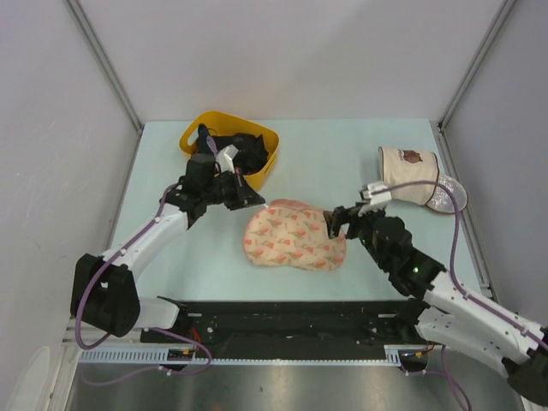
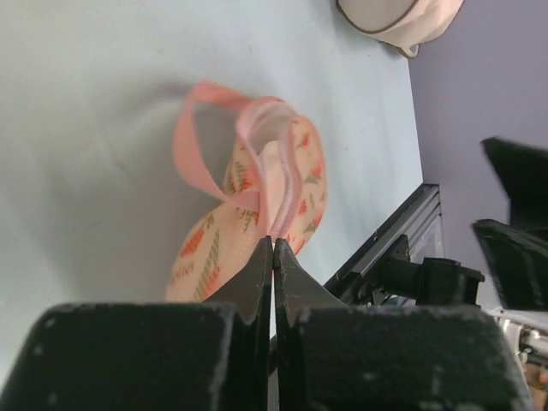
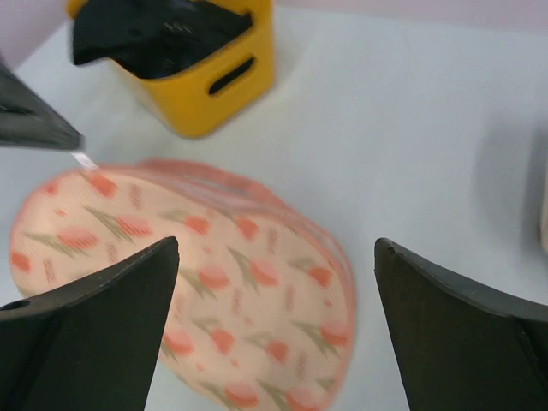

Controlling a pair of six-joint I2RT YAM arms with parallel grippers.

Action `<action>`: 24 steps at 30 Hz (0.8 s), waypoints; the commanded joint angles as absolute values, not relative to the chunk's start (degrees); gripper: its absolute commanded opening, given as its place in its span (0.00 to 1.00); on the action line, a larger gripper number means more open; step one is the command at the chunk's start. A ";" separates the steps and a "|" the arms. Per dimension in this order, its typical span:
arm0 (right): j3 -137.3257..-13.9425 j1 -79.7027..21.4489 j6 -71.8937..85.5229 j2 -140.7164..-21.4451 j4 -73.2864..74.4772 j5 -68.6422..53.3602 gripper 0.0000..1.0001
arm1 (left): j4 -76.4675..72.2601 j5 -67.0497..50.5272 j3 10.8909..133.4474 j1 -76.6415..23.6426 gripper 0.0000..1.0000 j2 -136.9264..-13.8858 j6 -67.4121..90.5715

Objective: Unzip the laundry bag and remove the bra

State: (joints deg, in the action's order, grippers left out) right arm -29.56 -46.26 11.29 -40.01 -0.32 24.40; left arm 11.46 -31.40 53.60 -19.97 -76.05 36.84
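Top view, near edge first: both arm bases sit at 6 o'clock and the arms reach in toward the middle.

The laundry bag (image 1: 294,235) hangs from the left tool above the bench (image 1: 342,154), about centre and a touch toward 6 o'clock. Printed side is in view, and it looks closed from above.

Right tool (image 1: 336,223) is at the bag's 3 o'clock end. The jaws are spread wide with nothing gripped. In the wrist view the two fingers (image 3: 103,325) frame the bag's end from above. Can't tell if they touch the fabric.

Left tool (image 1: 259,204) is at the bag's 11 o'clock edge. Its jaws are pressed fully together, no gap in the wrist view. The right wrist view shows a small pale zip tab (image 3: 84,159) pinched at the very tip, right on the pink trim. The left wrist view has the bag edge-on just ahead of the tips, with a pink strap loop (image 2: 178,145) standing up off it.

Further out, a yellow basket (image 3: 197,94) sits at the bench's 11 o'clock with black items (image 3: 154,34) inside, close beside the bag.

A beige cylinder bag (image 1: 407,171) lies on its side at 2 o'clock, near the bench's right edge.
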 commanded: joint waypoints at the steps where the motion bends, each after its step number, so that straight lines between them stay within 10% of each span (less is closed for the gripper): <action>1: -41.55 -47.10 -1.83 -53.06 -7.83 10.13 0.96 | 12.13 -29.09 60.37 -23.11 0.00 -75.76 31.47; 24: -61.44 -36.82 -15.39 -83.93 -4.56 -37.34 0.96 | 14.33 -29.62 65.21 -24.52 0.01 -74.18 29.00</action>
State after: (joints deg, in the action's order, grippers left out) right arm -58.57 -35.88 -15.35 -81.82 -1.91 -29.47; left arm 14.74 -28.80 62.02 -24.16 -75.90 30.89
